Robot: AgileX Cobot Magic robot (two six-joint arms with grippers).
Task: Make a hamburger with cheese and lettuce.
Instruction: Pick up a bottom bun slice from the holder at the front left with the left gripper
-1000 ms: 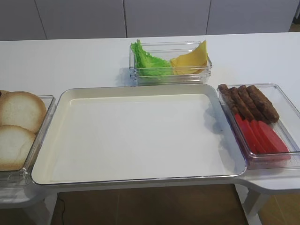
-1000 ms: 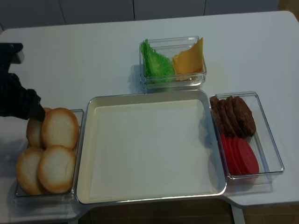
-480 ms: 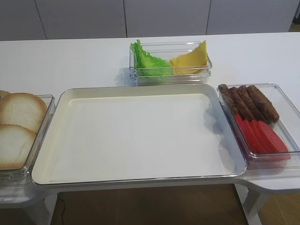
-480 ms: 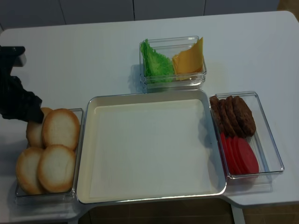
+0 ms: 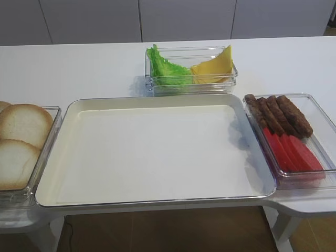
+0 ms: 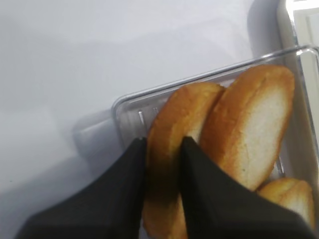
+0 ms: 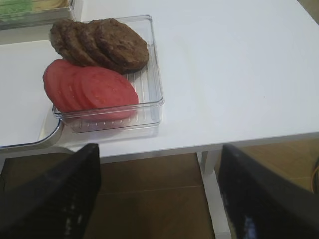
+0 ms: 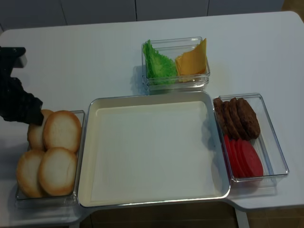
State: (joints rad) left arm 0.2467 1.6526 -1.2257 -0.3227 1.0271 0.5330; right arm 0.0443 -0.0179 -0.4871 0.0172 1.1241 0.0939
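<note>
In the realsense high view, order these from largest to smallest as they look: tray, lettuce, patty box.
1. tray
2. patty box
3. lettuce, though it lies farther from the camera, which shrinks it somewhat.

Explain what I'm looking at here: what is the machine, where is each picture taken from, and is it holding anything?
It is a two-armed robot at a white table. Two pictures look down from above; the other two come from cameras on each wrist. In the middle lies an empty metal tray. Behind it a clear box holds lettuce and cheese; a box on the right holds patties and red slices; one on the left holds bun halves. The left gripper has its jaws shut on the edge of the rearmost bun half. The right gripper hangs off the table's right edge, jaws open, holding nothing.
</note>
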